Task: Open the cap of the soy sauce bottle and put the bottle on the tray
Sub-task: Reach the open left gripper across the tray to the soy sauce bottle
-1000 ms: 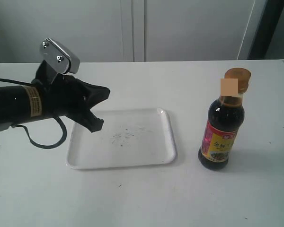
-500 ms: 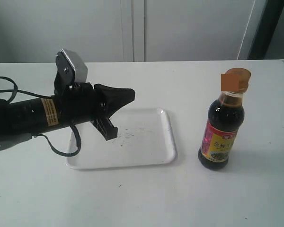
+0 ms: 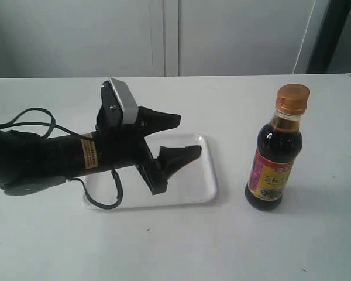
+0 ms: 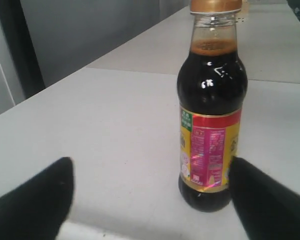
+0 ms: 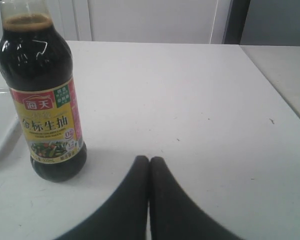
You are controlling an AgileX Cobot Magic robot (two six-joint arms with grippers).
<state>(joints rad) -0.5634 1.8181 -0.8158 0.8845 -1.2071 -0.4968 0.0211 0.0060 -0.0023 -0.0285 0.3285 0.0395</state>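
The soy sauce bottle (image 3: 274,158) stands upright on the white table, just right of the tray (image 3: 206,178). Its orange-brown cap (image 3: 293,97) is down on the neck. My left gripper (image 3: 187,136) hovers over the tray's right half, open, with both fingers pointing at the bottle and a gap still between them and the glass. In the left wrist view the bottle (image 4: 210,115) and cap (image 4: 215,5) stand ahead of the open left gripper (image 4: 151,162), close to one finger. My right gripper (image 5: 149,160) is shut and empty, low over the table beside the bottle (image 5: 42,100).
White cabinet doors stand behind the table, with a dark upright post (image 3: 327,35) at the back right. The left arm's black cable (image 3: 32,114) loops over the table on the left. The tray's rim (image 5: 1,135) shows beside the bottle. A seam (image 5: 270,80) runs along the table's right side.
My left arm has swept right across the tray toward the bottle, its jaws opening on the way. The bottle has stayed put.
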